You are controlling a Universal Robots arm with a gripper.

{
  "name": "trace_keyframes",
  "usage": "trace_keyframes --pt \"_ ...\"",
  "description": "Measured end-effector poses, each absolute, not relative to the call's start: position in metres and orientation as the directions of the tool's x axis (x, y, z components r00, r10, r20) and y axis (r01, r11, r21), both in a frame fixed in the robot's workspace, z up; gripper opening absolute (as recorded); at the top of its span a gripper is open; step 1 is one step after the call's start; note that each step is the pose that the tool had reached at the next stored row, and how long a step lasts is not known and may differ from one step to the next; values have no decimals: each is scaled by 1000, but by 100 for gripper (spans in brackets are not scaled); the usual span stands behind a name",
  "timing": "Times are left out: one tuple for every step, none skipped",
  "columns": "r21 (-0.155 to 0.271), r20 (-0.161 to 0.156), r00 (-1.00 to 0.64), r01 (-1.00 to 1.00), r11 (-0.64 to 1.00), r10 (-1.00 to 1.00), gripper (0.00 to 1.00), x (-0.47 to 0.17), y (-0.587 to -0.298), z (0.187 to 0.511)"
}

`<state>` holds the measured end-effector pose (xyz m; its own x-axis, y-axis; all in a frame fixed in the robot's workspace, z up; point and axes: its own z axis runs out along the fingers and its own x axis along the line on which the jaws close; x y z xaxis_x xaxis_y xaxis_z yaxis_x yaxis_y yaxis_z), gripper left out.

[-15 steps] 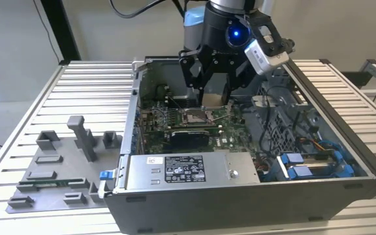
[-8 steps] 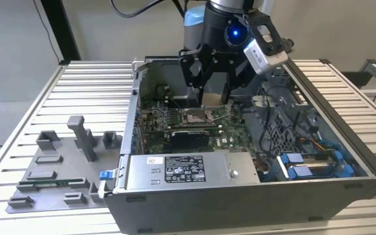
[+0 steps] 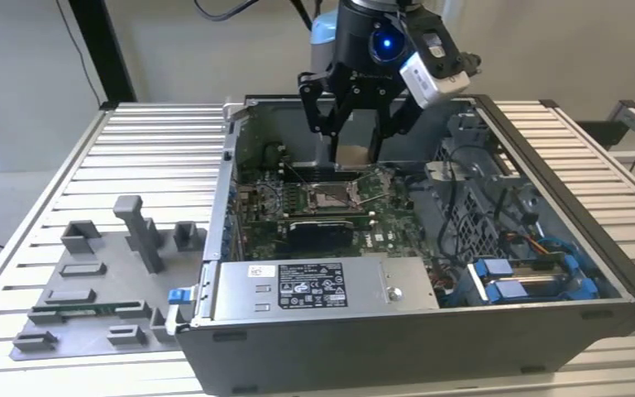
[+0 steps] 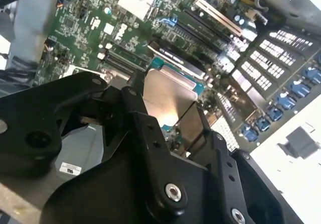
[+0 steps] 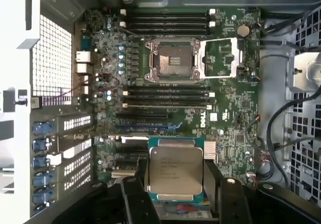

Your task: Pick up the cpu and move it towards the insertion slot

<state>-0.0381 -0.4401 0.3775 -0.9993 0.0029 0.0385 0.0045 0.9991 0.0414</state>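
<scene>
Exterior view: a ribbed metal table (image 3: 582, 157) carries an open computer case (image 3: 428, 339), a dark box with its side off, and the gripper (image 3: 357, 145) hangs over the inside of that case. Below and slightly nearer than the gripper lies the green circuit board (image 3: 379, 227), and on it the insertion slot (image 3: 329, 197), a square of silver frame around a brownish field. Off beyond the case wall, well apart from the gripper, sits a grey plastic tray (image 3: 86, 306) with upright blocks.

The first wrist view looks straight down and shows what the exterior view does not: the slot (image 5: 173, 60) in full, its hinged metal lid swung open beside it, with long black memory sockets on both sides. The cpu (image 5: 175, 170) is clamped between the two black fingers (image 5: 131, 199), a flat square with a dull silvery top and a green rim, well apart from the slot across the board.

In the second wrist view the cpu (image 4: 165, 98) shows as a smooth brushed plate pinched at two opposite edges by the gripper (image 4: 165, 118), with open air between it and the board beneath. The case walls stand clear of the fingers on every side
</scene>
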Motion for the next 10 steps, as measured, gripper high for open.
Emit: trace_keyframes --pt "41 38 -999 5 999 3 0 -39 -437 377" --pt "41 39 -999 5 999 3 0 -40 -433 377" --pt "42 38 -999 5 999 3 0 -41 -429 377" --pt "41 39 -999 4 999 3 0 -41 -425 377" --pt "41 38 -999 4 999 3 0 -42 -421 377" --pt "41 38 -999 5 999 3 0 -43 -418 377" --pt "41 38 -999 4 999 3 0 -44 -414 377" --pt "41 38 -999 4 999 3 0 -45 -410 377" --pt "41 38 -999 5 999 3 0 -46 -407 377" --pt "41 37 -999 5 999 3 0 -46 -405 377"
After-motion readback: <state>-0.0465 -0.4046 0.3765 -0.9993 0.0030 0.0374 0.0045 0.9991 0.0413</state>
